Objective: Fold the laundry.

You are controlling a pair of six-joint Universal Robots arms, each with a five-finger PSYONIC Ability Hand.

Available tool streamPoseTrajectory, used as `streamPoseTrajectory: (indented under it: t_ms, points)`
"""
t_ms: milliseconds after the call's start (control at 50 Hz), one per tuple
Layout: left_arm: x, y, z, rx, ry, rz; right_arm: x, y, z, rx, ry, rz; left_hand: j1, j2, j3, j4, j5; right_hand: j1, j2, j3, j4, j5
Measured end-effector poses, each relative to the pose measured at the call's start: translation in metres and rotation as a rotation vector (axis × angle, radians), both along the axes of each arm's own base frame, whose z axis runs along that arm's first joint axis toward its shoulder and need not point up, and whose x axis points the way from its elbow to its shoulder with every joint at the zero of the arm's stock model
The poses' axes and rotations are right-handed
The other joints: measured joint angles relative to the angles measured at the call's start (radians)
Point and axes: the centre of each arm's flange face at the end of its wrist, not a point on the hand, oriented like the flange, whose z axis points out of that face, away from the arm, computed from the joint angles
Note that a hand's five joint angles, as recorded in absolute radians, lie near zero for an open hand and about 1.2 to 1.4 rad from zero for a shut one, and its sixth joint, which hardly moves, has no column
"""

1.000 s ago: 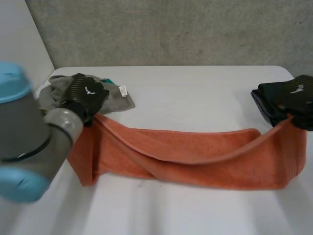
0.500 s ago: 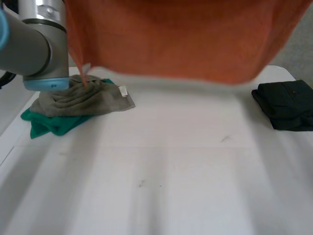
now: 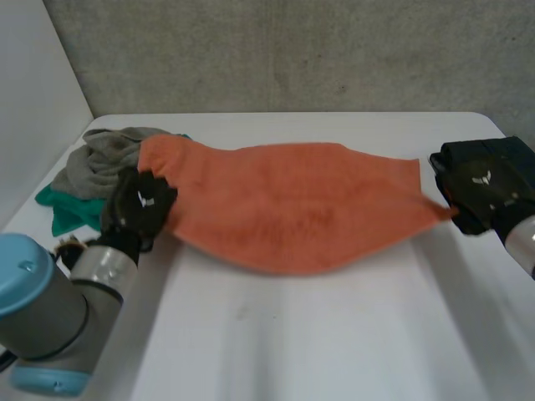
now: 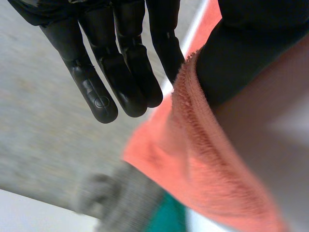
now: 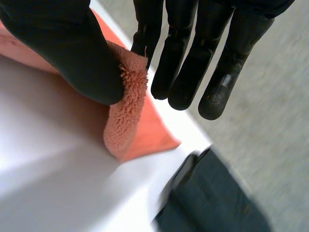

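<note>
An orange towel [image 3: 292, 209] is stretched wide across the middle of the white table [image 3: 318, 334], between my two hands. My left hand [image 3: 142, 200] holds its near left corner. In the left wrist view the thumb [image 4: 251, 48] pinches the towel's edge [image 4: 217, 159] against a finger, and the other fingers [image 4: 116, 72] stay straight. My right hand [image 3: 489, 180] holds the right corner. In the right wrist view its thumb [image 5: 63, 48] presses the fuzzy towel corner [image 5: 135, 130] against a finger [image 5: 145, 34].
A crumpled grey cloth [image 3: 100, 159] lies on a green cloth [image 3: 63, 209] at the table's back left, just behind my left hand. A dark folded garment [image 3: 451, 163] sits at the right edge under my right hand, and shows dark [image 5: 217, 203] beyond its fingertips.
One second ago the towel sagged doubled between the hands. It was then swung up in front of the camera. Now it is down again, spread open over the table.
</note>
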Motion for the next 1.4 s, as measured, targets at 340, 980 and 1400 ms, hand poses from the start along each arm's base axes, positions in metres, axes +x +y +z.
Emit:
streamPoseTrajectory:
  t_ms: [340, 980, 1400]
  points:
    - [0.016, -0.004, -0.023, 0.105, 0.013, 0.060, -0.038, -0.003, -0.012, 0.115, 0.103, -0.069, -0.617, -0.665, -0.652, -0.674, -0.626, 0.000, 0.000, 0.000, 0.000, 0.000]
    - [0.046, 0.002, -0.025, 0.342, 0.128, 0.124, -0.040, -0.001, -0.018, 0.198, 0.087, -0.073, -0.266, -0.277, -0.271, -0.260, -0.227, 0.000, 0.000, 0.000, 0.000, 0.000]
    - [0.075, -0.035, -0.036, 0.421, 0.134, 0.127, -0.041, -0.002, -0.024, 0.240, 0.086, -0.066, -0.617, -0.659, -0.649, -0.668, -0.617, 0.000, 0.000, 0.000, 0.000, 0.000]
